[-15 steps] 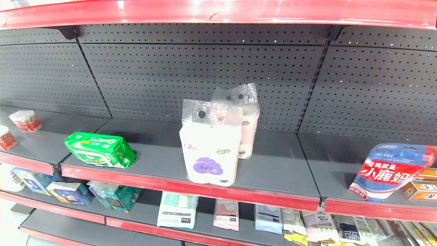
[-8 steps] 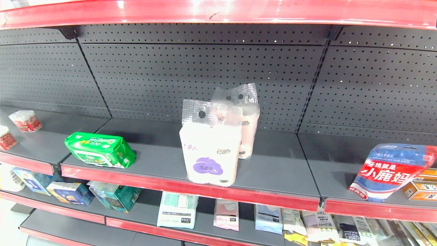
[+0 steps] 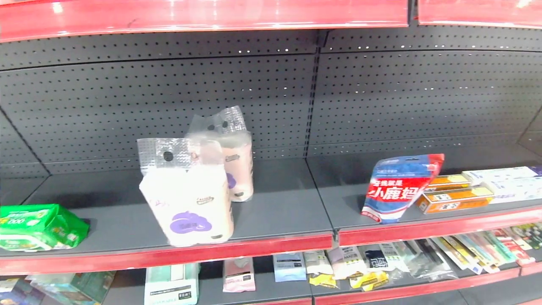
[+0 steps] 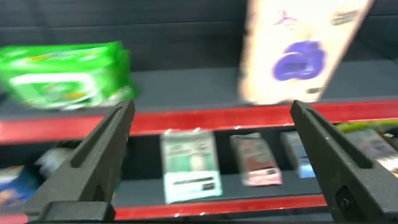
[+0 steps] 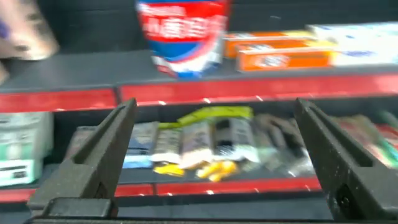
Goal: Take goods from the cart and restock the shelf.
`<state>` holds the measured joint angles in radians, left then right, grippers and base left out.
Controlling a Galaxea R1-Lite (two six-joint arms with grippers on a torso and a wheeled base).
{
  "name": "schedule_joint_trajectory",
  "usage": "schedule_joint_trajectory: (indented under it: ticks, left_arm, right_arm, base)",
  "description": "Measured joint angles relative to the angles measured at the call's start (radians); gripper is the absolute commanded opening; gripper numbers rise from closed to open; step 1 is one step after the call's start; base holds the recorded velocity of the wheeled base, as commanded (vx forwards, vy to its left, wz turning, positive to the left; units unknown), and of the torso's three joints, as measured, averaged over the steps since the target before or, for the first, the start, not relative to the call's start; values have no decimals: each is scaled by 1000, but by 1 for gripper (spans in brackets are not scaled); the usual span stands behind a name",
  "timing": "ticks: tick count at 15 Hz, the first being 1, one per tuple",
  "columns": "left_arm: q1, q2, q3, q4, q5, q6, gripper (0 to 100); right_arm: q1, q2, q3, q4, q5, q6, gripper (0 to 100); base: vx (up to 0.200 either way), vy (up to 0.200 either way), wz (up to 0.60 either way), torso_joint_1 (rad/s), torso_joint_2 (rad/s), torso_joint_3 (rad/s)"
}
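Left gripper (image 4: 211, 165): fingers (image 4: 93, 162) spread wide, holding nothing. Beyond them, in the left wrist view, the green wipes pack (image 4: 65, 74) and the white roll pack (image 4: 292, 53) sit on the shelf (image 4: 186, 118). Right gripper (image 5: 214, 165): fingers equally wide and empty, facing the red-blue pouch (image 5: 183, 37) and the orange boxes (image 5: 283, 56). The head view adds a second roll pack (image 3: 237, 169) behind the first, and the grey pegboard back wall (image 3: 169, 97).
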<state>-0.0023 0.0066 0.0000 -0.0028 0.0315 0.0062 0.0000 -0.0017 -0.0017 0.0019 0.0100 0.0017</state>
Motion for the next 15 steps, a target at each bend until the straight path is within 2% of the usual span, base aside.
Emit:
schedule_joint_trajectory:
  ticks: [1,7,9,11,13,15]
  left_arm:
    - [0,0,0,0,0,0,100]
    - [-1,1,0,0,-13,0,100]
    - [-2,10,-36,0,-14,-3,100]
    - [-3,93,-152,-3,14,-57,100]
    - [13,271,-297,-10,91,-88,100]
    - [89,502,-434,-14,179,-100,100]
  right_arm:
    - [0,0,0,0,0,0,100]
    - [0,0,0,-1,0,-2,100]
    - [0,0,0,0,0,-2,100]
    - [0,0,0,0,1,-2,100]
    - [0,0,0,0,0,-2,100]
    - [0,0,0,0,0,-2,100]
  base:
    - [0,0,-600,-2,-2,7]
    - [0,0,0,0,0,0]
    - [0,0,0,0,0,0]
    - [0,0,0,0,0,0]
    - [0,0,0,0,0,0]
    - [0,0,0,0,0,0]
